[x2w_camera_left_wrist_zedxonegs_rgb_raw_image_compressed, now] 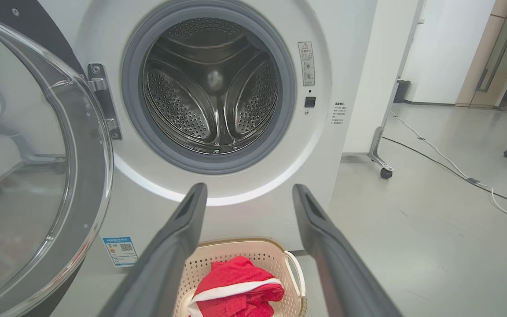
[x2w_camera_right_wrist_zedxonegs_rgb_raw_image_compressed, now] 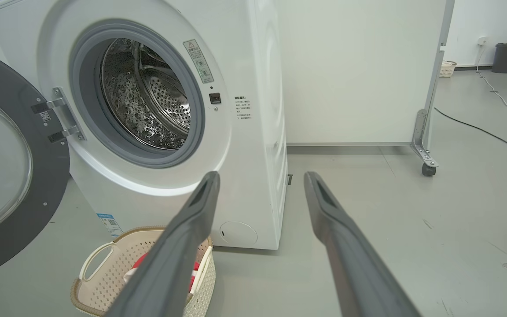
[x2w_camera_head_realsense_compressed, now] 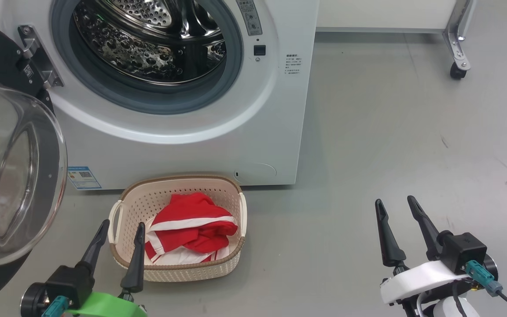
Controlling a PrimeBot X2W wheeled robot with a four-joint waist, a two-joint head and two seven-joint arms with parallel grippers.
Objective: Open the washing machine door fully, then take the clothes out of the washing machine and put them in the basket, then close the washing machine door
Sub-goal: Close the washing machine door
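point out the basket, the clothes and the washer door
basket (x2w_camera_head_realsense_compressed: 192, 269), head view, front wall
clothes (x2w_camera_head_realsense_compressed: 192, 210), head view, red fold on top
door (x2w_camera_head_realsense_compressed: 11, 176), head view, clear glass bowl

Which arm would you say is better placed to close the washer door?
Likely left: the open left end effector sits beside the black-rimmed round glass door, open on that side; the right end effector is farther off.

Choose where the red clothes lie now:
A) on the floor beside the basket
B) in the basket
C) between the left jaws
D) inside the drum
B: the clothes lie in the basket, and the washing machine shows bare steel inside.
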